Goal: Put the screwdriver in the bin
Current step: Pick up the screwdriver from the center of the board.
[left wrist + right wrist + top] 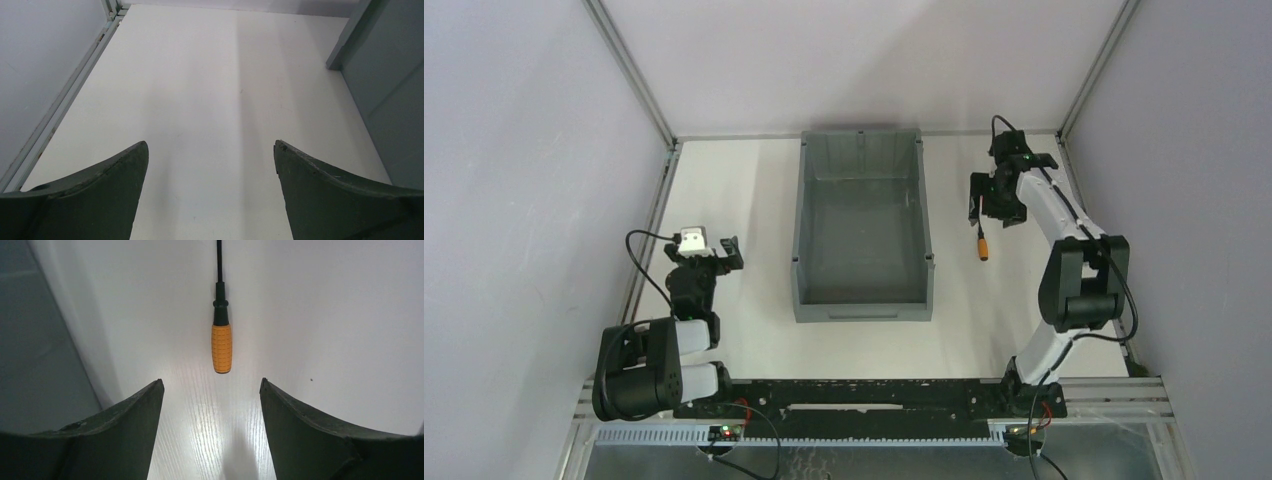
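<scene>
Fingers (125,430): recorded spread apart and empty on right gripper (211,385); same on left gripper (211,145). Located small orange-handled, black-shafted screwdriver (221,347) flat on white table (744,220), just beyond right gripper, beside large grey plastic bin (861,312), outside it.

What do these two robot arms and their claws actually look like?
Both are white tube-like links joined by chunky black joints. The left arm carries a small white box near its wrist. A thin black cable loops beside each. The left claw and the right claw each have two dark, curved, tapering fingers.
</scene>
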### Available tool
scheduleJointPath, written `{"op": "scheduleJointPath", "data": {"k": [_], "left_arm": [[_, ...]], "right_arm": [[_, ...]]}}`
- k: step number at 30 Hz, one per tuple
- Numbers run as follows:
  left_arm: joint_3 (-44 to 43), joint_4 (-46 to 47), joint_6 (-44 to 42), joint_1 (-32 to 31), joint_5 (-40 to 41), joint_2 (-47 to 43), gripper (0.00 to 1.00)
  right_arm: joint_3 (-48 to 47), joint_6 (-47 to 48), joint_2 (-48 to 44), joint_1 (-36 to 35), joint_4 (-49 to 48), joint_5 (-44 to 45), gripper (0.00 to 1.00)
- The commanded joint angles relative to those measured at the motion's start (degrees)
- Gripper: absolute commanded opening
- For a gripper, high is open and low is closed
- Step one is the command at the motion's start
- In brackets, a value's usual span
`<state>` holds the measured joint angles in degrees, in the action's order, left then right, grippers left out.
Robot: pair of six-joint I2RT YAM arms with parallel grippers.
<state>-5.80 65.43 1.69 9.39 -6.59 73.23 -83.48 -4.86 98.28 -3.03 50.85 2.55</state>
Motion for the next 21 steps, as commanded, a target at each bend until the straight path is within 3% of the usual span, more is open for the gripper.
{"op": "scheduleJointPath", "data": {"k": [1,21], "left_arm": [[-2.41,1.13,0.37,-0.29,0.20,-0.85,1.00],[-2.39,1.19,0.34,-0.29,0.17,-0.83,1.00]], "right_arm": [[1.22,-2.33,3.40,0.21,-3.01,0.57,0.78],[2.80,-3.21,14.78,0.21,-6.63,3.66,0.67]]}}
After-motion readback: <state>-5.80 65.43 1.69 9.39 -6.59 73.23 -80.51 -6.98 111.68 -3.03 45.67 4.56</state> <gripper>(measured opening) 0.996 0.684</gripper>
